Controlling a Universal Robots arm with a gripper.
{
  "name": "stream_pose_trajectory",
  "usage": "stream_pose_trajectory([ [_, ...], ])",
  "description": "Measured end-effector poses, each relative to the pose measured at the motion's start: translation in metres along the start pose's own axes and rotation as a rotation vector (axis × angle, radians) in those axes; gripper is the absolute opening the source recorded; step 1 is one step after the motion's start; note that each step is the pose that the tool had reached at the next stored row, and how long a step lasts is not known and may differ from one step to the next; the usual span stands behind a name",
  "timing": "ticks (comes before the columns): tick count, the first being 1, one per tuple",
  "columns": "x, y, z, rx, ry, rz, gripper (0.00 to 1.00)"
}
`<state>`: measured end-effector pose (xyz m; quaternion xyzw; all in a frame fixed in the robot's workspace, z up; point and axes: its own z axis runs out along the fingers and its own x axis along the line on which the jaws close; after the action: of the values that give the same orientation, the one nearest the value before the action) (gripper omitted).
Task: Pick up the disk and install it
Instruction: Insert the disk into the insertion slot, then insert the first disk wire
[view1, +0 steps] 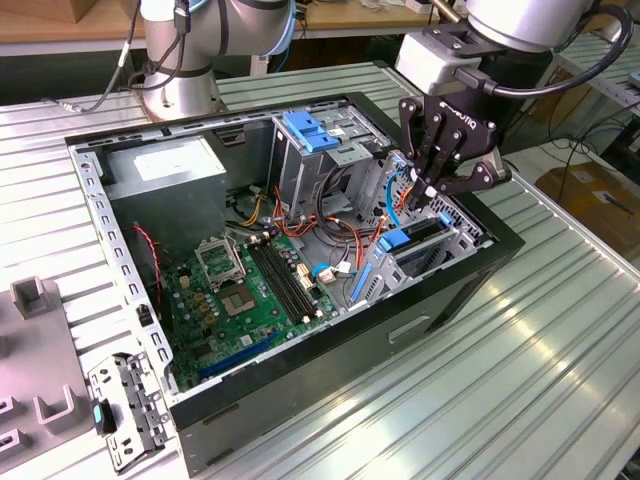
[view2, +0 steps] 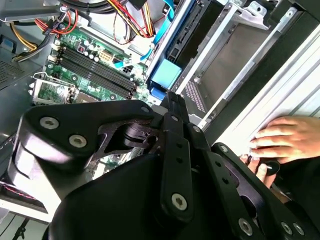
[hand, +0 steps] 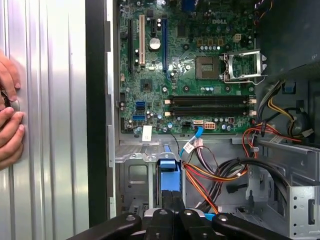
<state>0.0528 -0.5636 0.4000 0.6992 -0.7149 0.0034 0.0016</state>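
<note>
Exterior view: you see one open black metal computer case (view1: 330, 352) lying on one ribbed aluminium table (view1: 520, 385). The case holds one green motherboard (view1: 240, 290), one grey power supply box (view1: 165, 175), one broad light-blue plastic latch plate (view1: 308, 130) at the far side, and one disk (view1: 418, 243), a dark flat drive in a bright blue plastic carrier. The disk stands in the metal drive cage (view1: 462, 232) at the case's near corner on the exterior view's right.

Your one black gripper (view1: 432, 188) hangs just above that disk. In both wrist views its fingers (hand: 165, 200) are drawn together with nothing between them, and their tips (view2: 172, 100) point at the carrier's blue end (view2: 165, 75). You cannot tell whether they touch it.

First wrist view: two hands of a person (hand: 9, 75) (hand: 10, 135) rest on the table beside the case.
</note>
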Motion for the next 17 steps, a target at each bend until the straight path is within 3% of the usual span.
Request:
stream_pose_trajectory([
  [6, -0.0001, 0.0001, 0.0159, 0.0, 0.0001, 0.0, 0.11],
  [17, -0.0001, 0.0001, 0.017, 0.0, 0.0001, 0.0, 0.11],
])
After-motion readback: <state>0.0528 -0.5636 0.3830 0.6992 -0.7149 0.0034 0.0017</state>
